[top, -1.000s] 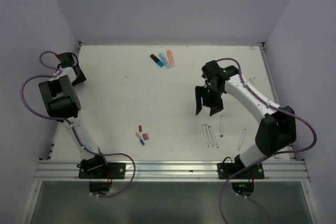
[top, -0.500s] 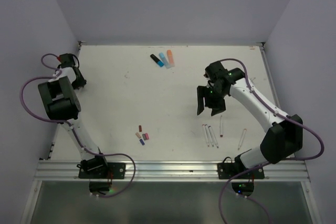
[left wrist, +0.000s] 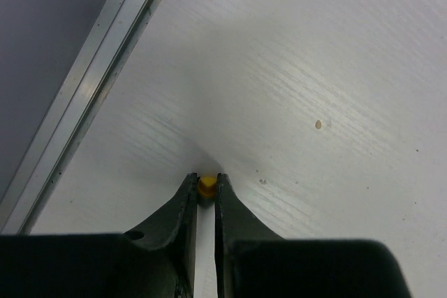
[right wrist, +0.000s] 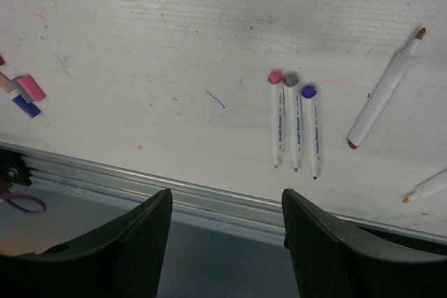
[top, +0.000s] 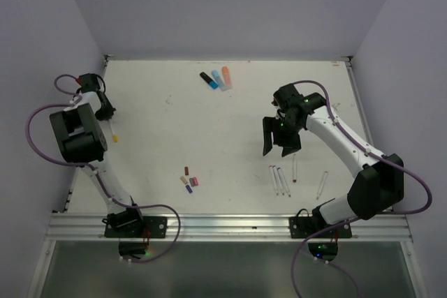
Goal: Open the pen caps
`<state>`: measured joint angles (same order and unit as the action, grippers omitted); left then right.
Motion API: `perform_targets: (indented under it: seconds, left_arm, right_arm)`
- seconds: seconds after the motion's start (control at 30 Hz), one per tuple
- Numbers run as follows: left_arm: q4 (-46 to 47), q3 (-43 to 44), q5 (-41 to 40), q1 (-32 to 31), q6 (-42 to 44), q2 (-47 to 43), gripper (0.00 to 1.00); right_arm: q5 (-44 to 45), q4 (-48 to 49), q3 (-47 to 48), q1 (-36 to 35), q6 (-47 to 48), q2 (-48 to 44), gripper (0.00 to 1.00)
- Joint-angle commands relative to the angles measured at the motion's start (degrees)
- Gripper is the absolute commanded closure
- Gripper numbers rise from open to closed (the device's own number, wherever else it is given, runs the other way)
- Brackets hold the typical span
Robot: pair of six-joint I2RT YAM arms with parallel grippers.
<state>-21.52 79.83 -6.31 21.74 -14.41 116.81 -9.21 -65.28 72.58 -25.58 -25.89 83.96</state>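
Nothing legible is showing anywhere. Faint blue printing is running along the three white pen barrels [right wrist: 295, 130] lying side by side in the right wrist view, but it is appearing too small and blurred for any letters to be read.

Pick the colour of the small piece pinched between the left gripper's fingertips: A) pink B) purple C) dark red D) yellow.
D: in the left wrist view, the left gripper has its fingertips closed on a yellow stub.
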Motion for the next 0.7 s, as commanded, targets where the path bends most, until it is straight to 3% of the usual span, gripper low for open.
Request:
perform_targets:
  seconds: [0.0, 0.27, 0.43, 0.5, 0.53, 0.67]
  left_arm:
    - [-6.3, -2.9, 5.0, 0.1, -2.4, 0.9, 1.0]
    - [-5.5, -3.5, 21.0, 0.0, -5.2, -4.0, 1.0]
    - [-1.6, -6.3, 32.3, -2.0, -12.0, -11.1, 1.0]
    - [0.6, -7.4, 34.9, -3.4, -15.8, -14.3, 1.0]
    - [2.0, -8.2, 37.7, -5.1, -19.4, -16.8, 1.0]
    - [10.7, -12.0, 43.1, -11.2, -28.7, -22.0, 1.0]
  right_arm:
    - [-1.3, 0.5, -0.2, -0.1, 0.3, -1.9, 0.32]
    - [-2.9, 3.0, -0.4, -0.1, 0.9, -1.3, 0.32]
    - [-9.2, 8.0, 2.0, -0.4, 1.0, 1.0, 0.28]
    - [-10.9, 10.0, 2.9, -0.3, -0.3, 1.4, 0.18]
    - [-13.3, 13.5, 2.7, -0.4, -2.1, 0.8, 0.01]
    - [-18.6, 26.2, -2.0, -0.4, -10.8, -3.1, 0.01]
